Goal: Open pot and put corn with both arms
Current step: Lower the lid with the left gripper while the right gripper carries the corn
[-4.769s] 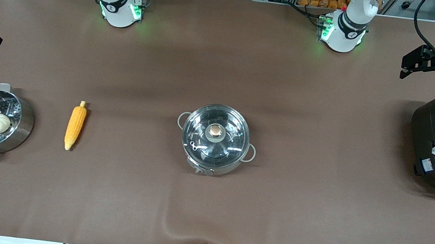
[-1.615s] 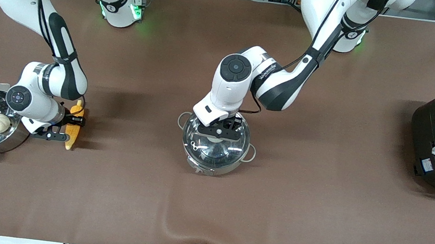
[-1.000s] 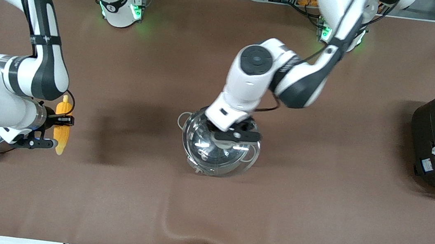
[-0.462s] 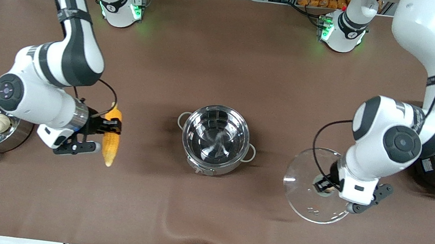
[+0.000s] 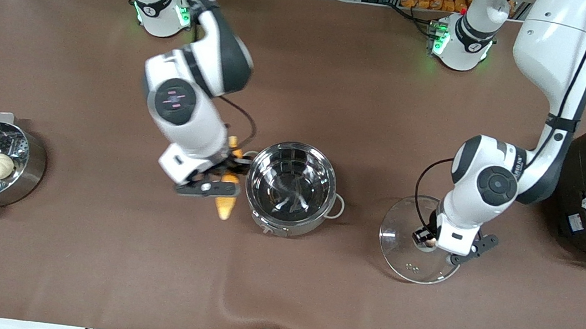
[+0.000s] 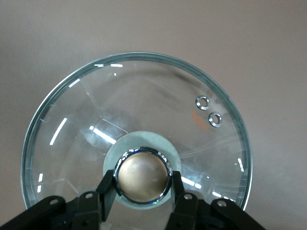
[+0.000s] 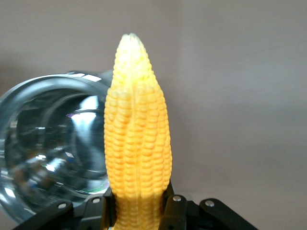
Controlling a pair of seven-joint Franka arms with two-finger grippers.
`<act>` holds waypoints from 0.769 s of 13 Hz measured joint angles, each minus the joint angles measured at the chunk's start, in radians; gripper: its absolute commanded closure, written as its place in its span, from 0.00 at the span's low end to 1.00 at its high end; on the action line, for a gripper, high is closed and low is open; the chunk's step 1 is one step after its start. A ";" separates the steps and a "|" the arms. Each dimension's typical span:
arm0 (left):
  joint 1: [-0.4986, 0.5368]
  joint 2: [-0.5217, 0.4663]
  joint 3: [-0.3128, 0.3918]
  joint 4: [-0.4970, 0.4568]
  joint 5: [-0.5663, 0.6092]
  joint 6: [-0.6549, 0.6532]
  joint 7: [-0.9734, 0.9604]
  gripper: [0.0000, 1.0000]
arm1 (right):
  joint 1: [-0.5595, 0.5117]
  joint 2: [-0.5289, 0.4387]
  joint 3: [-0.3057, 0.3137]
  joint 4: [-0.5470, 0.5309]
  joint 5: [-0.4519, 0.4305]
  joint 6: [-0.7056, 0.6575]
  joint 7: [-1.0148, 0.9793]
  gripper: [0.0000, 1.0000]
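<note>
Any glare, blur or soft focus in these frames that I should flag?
Front view: the right arm's wrist is smeared by motion above the corn; the pot interior mirrors bright streaks. Left wrist view: light streaks glint across the lid. Right wrist view: the corn is sharp, its tip slightly washed out.

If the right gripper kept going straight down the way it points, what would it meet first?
Probably bare table: the right gripper, shut on the corn, hangs just beside the pot, not over its opening. Depth is uncertain; the rim is close.
</note>
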 measured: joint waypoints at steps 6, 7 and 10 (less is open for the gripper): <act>0.000 -0.028 -0.001 -0.067 0.088 0.023 0.000 0.00 | 0.097 0.166 -0.005 0.131 -0.005 0.076 0.208 0.70; 0.001 -0.049 0.001 -0.066 0.092 0.023 0.007 0.00 | 0.103 0.181 -0.004 0.132 -0.004 0.069 0.241 0.52; 0.040 -0.177 0.002 -0.058 0.094 -0.052 0.116 0.00 | 0.099 0.205 -0.009 0.134 0.038 0.041 0.276 0.00</act>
